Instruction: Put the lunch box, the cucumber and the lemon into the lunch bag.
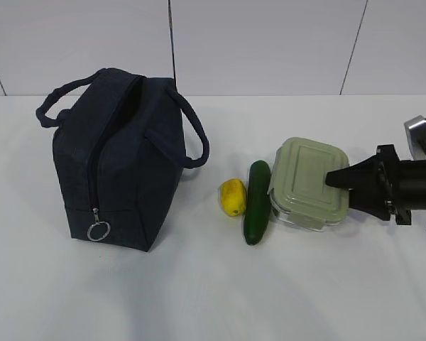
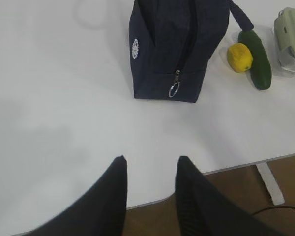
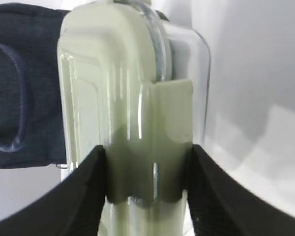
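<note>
The lunch box (image 1: 309,181), clear glass with a sage-green lid, sits on the white table at the right. My right gripper (image 1: 339,193) is shut on its right edge, one finger over the lid and one under; the right wrist view shows the fingers (image 3: 148,150) pressed on either side of the lid's clip (image 3: 118,98). The dark green cucumber (image 1: 257,202) lies just left of the box, with the yellow lemon (image 1: 232,197) beside it. The navy lunch bag (image 1: 121,156) stands at the left, its zip open. My left gripper (image 2: 150,160) is open and empty over the table's front edge, far from the bag (image 2: 177,44).
The bag's silver ring pull (image 1: 98,231) hangs low on its near end. Its handles arch out on both sides. A tiled wall stands behind the table. The left wrist view shows the table's front edge and the floor with a table leg (image 2: 270,184).
</note>
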Controlling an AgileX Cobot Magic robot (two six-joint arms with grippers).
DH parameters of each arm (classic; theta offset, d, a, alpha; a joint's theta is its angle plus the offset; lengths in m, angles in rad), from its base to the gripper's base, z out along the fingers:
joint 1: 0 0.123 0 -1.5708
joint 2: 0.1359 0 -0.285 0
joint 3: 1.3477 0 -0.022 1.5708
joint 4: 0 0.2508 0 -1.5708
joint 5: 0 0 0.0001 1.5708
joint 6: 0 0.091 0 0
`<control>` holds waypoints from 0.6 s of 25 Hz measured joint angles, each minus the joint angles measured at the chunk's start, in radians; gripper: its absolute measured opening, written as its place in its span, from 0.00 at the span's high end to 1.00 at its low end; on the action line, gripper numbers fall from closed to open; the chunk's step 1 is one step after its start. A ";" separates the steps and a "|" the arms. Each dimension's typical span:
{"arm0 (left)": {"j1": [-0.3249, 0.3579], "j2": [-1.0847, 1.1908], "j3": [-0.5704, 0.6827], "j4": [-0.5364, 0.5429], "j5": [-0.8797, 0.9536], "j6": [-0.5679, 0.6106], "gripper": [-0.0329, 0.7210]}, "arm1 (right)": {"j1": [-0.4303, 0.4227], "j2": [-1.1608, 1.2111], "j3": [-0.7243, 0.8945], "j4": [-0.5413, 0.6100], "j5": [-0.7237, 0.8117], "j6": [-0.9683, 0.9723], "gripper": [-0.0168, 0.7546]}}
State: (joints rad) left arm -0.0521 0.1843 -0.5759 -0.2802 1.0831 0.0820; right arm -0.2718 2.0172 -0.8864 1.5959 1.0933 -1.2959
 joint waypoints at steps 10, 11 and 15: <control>0.000 0.096 -0.012 -0.067 -0.009 0.004 0.64 | 0.000 -0.085 0.000 -0.066 0.002 0.085 0.51; 0.000 0.111 -0.012 -0.069 -0.014 0.004 0.64 | 0.000 -0.095 0.000 -0.069 0.002 0.095 0.51; 0.000 0.202 -0.012 -0.120 -0.069 0.018 0.64 | 0.000 -0.135 0.000 -0.078 0.004 0.126 0.51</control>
State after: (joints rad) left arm -0.0521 0.3860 -0.5880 -0.4004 1.0144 0.0998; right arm -0.2718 1.8825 -0.8864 1.5175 1.0973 -1.1698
